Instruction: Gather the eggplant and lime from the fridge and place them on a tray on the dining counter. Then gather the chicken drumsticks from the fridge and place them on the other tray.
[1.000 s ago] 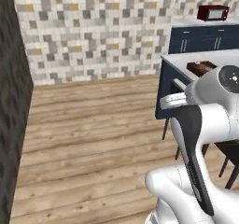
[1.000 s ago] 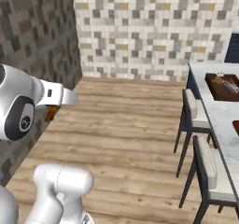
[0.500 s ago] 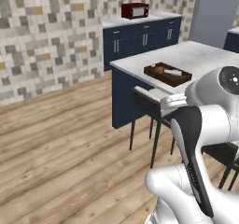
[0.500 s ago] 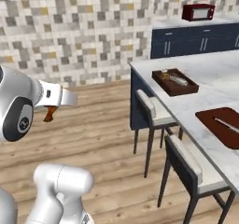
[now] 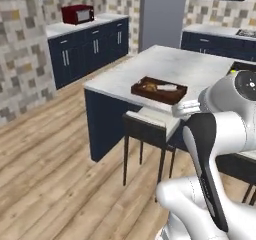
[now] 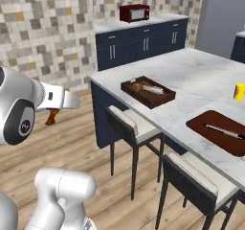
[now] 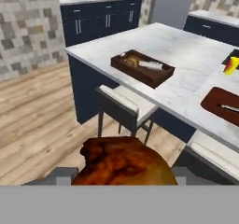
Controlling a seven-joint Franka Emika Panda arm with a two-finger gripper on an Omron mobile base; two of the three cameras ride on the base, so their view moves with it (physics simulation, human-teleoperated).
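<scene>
1. hand view: my gripper (image 7: pixel 122 181) is clamped on a drumstick (image 7: pixel 123 164) — it could slip out if i swing hard.
2. two trays lie on the counter (image 6: pixel 201 80); the near tray (image 6: pixel 147 91) already has food, so i might drop into the wrong one.
3. my arm is tucked in, hand held low and pointing forward at the counter.

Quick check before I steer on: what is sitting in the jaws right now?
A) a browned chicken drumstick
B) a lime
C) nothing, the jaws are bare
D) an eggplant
A: the hand view shows a glossy brown chicken drumstick right at the gripper, and the right base view shows its brown end hanging below the hand, with the dining counter and its dark tray ahead.
</scene>
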